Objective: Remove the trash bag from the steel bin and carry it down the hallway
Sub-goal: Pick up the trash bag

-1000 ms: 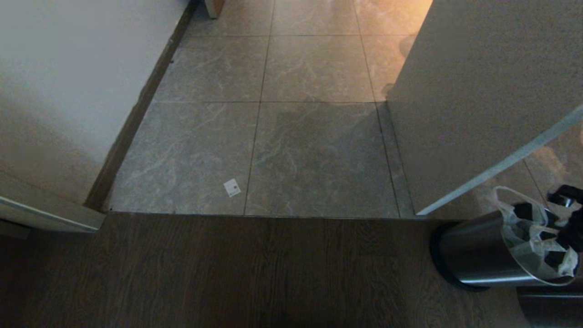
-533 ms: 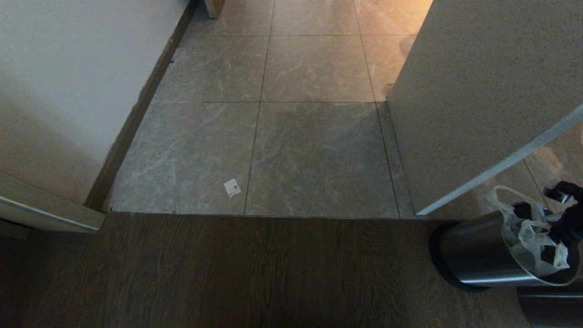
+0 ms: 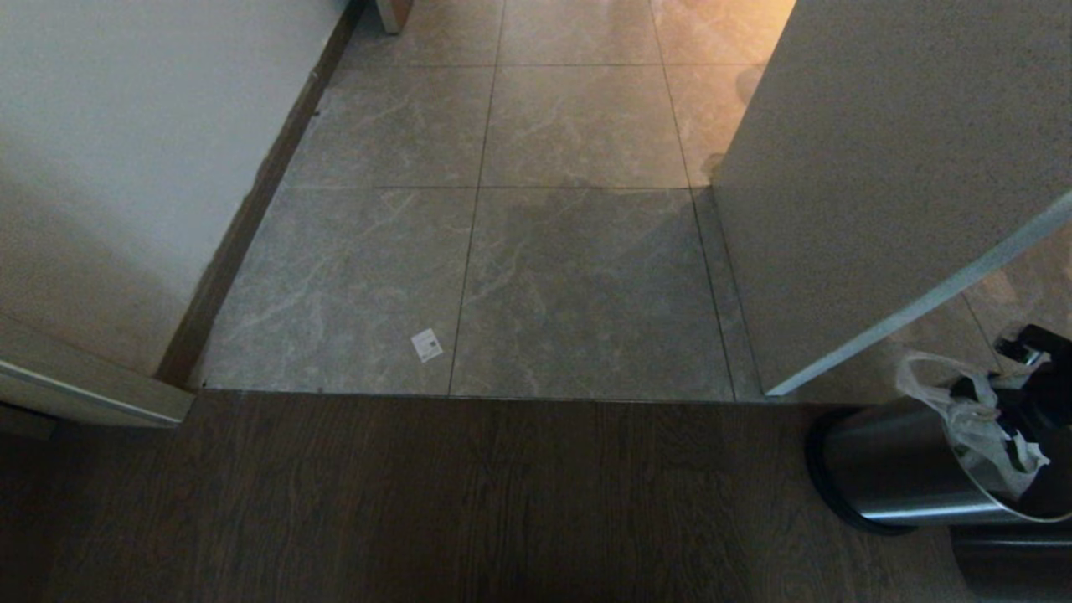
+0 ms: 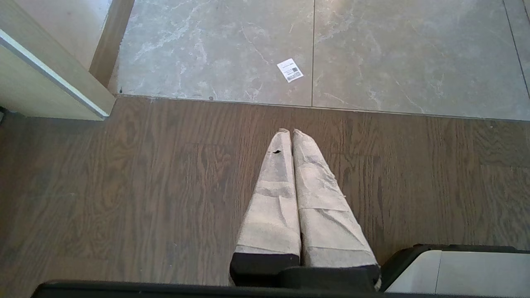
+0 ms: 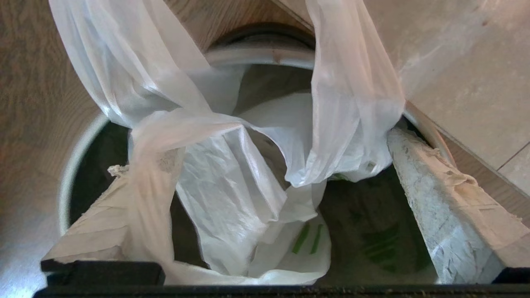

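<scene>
Underfoot, dark wood floor (image 3: 469, 502) meets grey tiles (image 3: 578, 285); right gripper (image 5: 256, 194) jaws apart around trash bag (image 5: 232, 165).

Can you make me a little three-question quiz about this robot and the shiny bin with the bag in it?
1. True or false: the trash bag is already lying out on the floor.
2. Which gripper is at the steel bin? A) left gripper B) right gripper C) both
3. Fill in the missing word: the little white paper tag lies on the ____ part of the floor, not the wooden part.

Key
1. False. The bag is in the bin, with its handles sticking up above the rim.
2. B. The right gripper is open, with its fingers on either side of the bag. The left one is shut and hangs over the wooden floor.
3. Tiled.
</scene>
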Available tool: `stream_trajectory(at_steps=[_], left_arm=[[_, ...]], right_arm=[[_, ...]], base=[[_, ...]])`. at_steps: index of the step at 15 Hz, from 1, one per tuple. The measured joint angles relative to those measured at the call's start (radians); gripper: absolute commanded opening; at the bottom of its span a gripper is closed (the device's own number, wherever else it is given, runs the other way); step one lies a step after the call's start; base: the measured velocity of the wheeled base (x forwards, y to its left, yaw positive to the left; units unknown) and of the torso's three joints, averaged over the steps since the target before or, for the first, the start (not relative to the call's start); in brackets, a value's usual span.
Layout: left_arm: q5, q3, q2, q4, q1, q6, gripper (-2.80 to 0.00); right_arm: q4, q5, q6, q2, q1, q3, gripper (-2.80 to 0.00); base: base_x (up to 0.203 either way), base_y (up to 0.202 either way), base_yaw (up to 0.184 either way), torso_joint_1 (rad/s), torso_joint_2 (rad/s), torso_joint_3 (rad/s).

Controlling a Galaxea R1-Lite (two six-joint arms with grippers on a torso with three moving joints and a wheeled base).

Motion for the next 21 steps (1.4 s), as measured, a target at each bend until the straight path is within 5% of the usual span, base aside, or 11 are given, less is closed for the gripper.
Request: stream_trajectory(at_steps=[9,10,21], left_arm=[[0.0,0.0,0.0,0.0,0.0,0.0,-2.8],[0.0,0.0,0.0,0.001,0.0,0.0,-2.8],[0.0,0.0,0.0,0.0,0.0,0.0,-2.8]], right_arm=[[0.04,-0.002,0.027,0.035,0.031,0.007,0.0],[0.04,-0.002,0.027,0.039,0.031,0.004,-2.8],[0.032,-0.001,0.049,0.056,0.03,-0.014,-2.8]], base=[[0.0,0.0,0.0,0.0,0.0,0.0],[0.0,0.0,0.0,0.0,0.0,0.0],[0.0,0.0,0.0,0.0,0.0,0.0]])
